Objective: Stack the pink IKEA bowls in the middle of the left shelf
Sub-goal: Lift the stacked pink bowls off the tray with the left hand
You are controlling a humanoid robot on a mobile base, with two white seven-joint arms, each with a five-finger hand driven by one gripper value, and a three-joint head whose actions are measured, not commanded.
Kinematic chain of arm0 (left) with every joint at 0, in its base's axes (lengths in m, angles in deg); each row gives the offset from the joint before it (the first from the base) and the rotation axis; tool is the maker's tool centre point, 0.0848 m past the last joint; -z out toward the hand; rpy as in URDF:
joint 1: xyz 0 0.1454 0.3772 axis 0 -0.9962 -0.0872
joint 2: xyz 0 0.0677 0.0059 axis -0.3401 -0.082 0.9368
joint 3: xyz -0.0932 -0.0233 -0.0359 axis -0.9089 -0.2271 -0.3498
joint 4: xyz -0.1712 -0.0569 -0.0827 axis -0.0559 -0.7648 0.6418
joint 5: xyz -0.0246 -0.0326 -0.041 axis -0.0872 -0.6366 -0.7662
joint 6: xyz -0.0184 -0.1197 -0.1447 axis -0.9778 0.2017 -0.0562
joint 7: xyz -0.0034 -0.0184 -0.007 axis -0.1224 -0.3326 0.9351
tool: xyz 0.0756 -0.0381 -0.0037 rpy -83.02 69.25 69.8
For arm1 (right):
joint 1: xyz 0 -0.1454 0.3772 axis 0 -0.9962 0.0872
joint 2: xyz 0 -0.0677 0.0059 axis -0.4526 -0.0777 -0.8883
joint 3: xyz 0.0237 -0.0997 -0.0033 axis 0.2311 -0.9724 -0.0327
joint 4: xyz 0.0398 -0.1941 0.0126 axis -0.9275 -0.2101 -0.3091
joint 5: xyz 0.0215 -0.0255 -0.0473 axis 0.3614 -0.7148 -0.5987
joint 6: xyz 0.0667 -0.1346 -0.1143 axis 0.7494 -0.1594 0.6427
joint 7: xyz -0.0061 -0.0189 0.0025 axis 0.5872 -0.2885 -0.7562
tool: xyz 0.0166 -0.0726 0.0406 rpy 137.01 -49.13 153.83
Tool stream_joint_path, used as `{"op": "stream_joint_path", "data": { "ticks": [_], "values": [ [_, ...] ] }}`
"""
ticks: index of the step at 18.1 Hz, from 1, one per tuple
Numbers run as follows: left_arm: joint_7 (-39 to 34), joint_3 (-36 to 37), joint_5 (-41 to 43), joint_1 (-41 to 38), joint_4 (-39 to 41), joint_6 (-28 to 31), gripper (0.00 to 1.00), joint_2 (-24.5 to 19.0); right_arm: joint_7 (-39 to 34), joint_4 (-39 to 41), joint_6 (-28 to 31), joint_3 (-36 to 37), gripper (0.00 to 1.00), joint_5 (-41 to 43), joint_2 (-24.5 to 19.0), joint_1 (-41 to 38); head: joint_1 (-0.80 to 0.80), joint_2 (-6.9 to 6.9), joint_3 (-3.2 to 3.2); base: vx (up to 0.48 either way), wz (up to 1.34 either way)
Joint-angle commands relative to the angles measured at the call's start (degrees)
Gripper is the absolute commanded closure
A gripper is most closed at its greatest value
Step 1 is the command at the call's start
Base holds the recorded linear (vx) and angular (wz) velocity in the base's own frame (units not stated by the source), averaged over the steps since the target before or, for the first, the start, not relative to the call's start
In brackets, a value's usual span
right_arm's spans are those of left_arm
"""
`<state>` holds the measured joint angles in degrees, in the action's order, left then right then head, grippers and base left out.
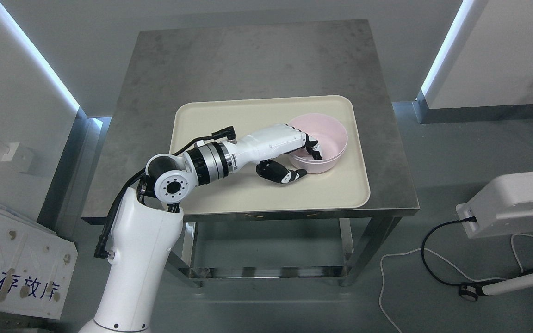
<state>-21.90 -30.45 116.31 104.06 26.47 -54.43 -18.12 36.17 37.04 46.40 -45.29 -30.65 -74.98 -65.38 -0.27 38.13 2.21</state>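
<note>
- Your left hand [294, 152] reaches in from the lower left, across the cream tray [229, 194], to the near-left rim of the pink bowls [326, 134].
- Look at the fingers [313, 149]: they curl over the rim and dip inside the upper bowl, while the thumb [289, 175] lies outside, low against the bowls' walls. The hand is pinching the bowls' rims between fingers and thumb, though you cannot tell how firmly it presses.
- You have two nested pink bowls in view. They sit upright in the right half of the tray, toward the far right corner, with their openings facing up and nothing inside the upper one but the fingertips.
- You cannot tell whether the lower bowl's base rests on the tray or is lifted just off it.
- The tray lies flat on the steel counter [257, 60], near the counter's front edge; the back half of the counter shows bare metal.
- Your left forearm and wrist hang over the tray's left side, with a black cable looping along the arm.
- To the right of the counter, a white device [516, 199] stands on the floor with cables trailing from it.
- At the lower left, a white board [16, 273] with printed characters leans by the wall.
</note>
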Motion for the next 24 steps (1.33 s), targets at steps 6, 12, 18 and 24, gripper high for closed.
{"op": "stream_joint_path", "data": {
  "ticks": [6,12,18,24],
  "values": [
    [0.2,-11.4,-8.3,0.8,-0.3,-10.9,1.0,2.2,0.0,1.0,0.0,0.3,0.0,0.1,1.0,0.0,0.0,0.0,0.0,0.0,0.0],
    [0.2,-15.9,-16.1,0.7,0.8,-19.5,1.0,2.2,0.0,1.0,0.0,0.3,0.0,0.1,1.0,0.0,0.0,0.0,0.0,0.0,0.0],
    [0.1,-16.8,-17.0,-0.4,1.7,-20.2,1.0,2.2,0.0,1.0,0.0,0.3,0.0,0.1,1.0,0.0,0.0,0.0,0.0,0.0,0.0],
    [0.1,-19.2,-17.9,-3.6,2.3,-20.2,1.0,2.2,0.0,1.0,0.0,0.3,0.0,0.1,1.0,0.0,0.0,0.0,0.0,0.0,0.0]
  ]
}}
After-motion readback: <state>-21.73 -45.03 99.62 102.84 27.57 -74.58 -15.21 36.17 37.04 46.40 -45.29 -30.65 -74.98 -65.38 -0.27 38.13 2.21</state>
